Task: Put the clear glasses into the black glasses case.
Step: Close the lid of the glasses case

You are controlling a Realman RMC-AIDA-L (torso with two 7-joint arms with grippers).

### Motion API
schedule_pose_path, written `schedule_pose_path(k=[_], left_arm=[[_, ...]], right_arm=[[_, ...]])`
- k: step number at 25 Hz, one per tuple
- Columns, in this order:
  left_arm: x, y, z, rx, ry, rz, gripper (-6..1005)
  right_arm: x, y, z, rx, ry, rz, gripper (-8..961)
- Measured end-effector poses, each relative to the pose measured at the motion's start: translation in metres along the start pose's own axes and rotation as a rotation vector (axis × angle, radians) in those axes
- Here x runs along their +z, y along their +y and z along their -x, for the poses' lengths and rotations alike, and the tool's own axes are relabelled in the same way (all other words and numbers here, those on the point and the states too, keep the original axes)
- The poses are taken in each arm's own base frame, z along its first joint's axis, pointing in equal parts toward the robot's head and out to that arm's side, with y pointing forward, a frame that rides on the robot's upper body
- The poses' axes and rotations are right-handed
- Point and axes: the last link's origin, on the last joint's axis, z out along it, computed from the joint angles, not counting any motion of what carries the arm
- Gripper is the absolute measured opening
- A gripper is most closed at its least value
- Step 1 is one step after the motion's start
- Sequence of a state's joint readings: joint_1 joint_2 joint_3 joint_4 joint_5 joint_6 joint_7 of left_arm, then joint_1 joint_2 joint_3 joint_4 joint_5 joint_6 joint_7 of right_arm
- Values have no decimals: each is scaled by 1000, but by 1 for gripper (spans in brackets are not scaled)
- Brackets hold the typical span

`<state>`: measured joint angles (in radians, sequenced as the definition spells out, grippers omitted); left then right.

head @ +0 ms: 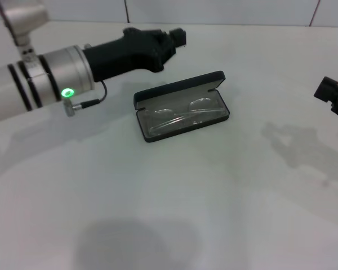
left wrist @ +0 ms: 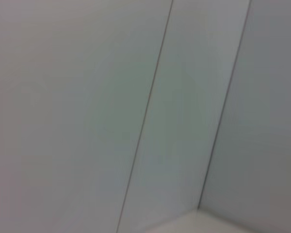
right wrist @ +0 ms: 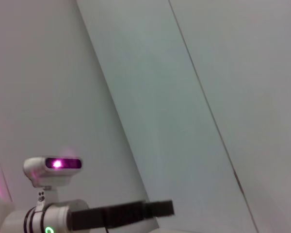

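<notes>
While the oblong matte black glasses case point(head: 182, 106) lies open on the white table point(head: 169, 214) just above the centre of the head view, its lid stands raised along the far edge and its grey-lined tray faces up. Inside that tray rest the clear, colourless plastic wraparound glasses point(head: 183, 115), lying flat and spanning nearly the full length of the case, with the thin curved arms folded behind the one-piece lens. Left gripper point(head: 177, 38): black, at the end of a silver-and-black arm carrying a green indicator light, positioned in the upper left of the head view, just behind and left of the case, raised clear of it; its claw is nearly closed. Right gripper point(head: 333, 95): black, only partly visible at the right edge of the head view, well apart from the case; its claw is likewise nearly closed. Left wrist view shows only white wall panels with thin seams and a bit of the white table at the bottom. Right wrist view shows the same panelled wall, with the left arm point(right wrist: 102, 216) low in the frame.
</notes>
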<state>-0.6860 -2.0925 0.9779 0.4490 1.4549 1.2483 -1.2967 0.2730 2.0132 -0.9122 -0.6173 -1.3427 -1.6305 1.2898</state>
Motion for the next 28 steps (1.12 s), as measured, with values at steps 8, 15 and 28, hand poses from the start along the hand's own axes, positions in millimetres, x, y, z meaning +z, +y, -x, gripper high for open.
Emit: schedule_pose_path(k=[8,15,28], left_arm=[[22,-7,31,-46,-138,-121,61],[23,-6,41,-70,-162,-146,61],[13,3,78,-144,-252,-165,61]], right_arm=[[-1,2,-7,24,9,1,159],[4,2,-9,37,16,9,160],[18,-5,-10,48,35,4,162]])
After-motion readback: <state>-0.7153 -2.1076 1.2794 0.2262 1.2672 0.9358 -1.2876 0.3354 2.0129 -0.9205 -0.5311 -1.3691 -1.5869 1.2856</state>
